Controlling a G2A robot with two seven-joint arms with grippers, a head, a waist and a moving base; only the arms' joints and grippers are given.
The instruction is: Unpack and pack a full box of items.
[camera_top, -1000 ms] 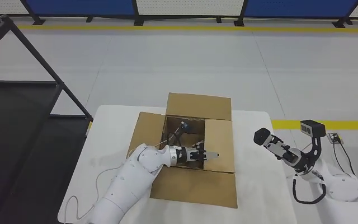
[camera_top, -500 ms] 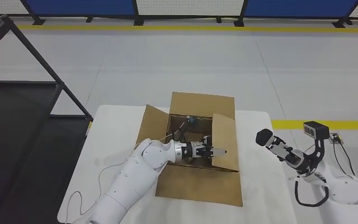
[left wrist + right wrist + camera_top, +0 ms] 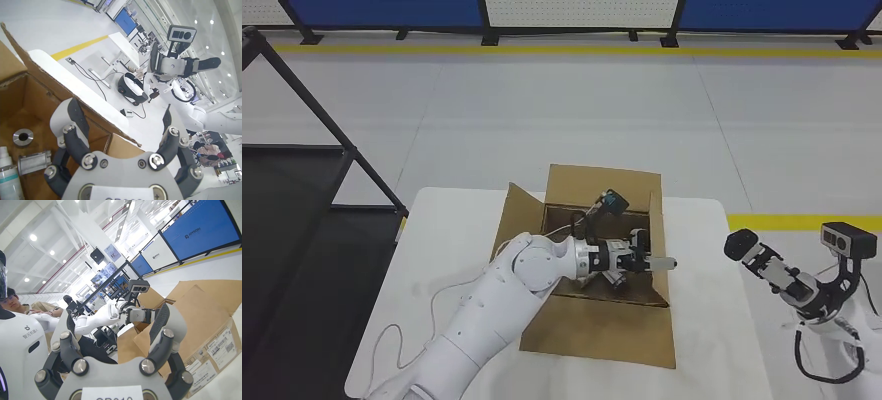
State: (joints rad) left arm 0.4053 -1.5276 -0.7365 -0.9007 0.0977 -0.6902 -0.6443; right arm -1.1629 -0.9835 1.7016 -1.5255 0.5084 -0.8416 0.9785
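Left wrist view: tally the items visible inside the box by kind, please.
Metal parts: 2, a holed ring and a cylinder
White bottle: 1
Total: 3 visible in the cardboard box; more may be hidden.

Looks like a large robotics lab hall. Has a wide pale floor point(image 3: 572, 110) marked with a yellow line point(image 3: 542, 49), fenced by blue and white partition panels point(image 3: 382, 12). Shows a high white ceiling point(image 3: 37, 222) with round lamps point(image 3: 33, 237), hung screens point(image 3: 103, 274), black frame racks point(image 3: 115, 283), more white benches point(image 3: 121, 40), a black and white machine unit point(image 3: 132, 91) on the floor, and cables point(image 3: 95, 80) running to a floor socket point(image 3: 70, 60).
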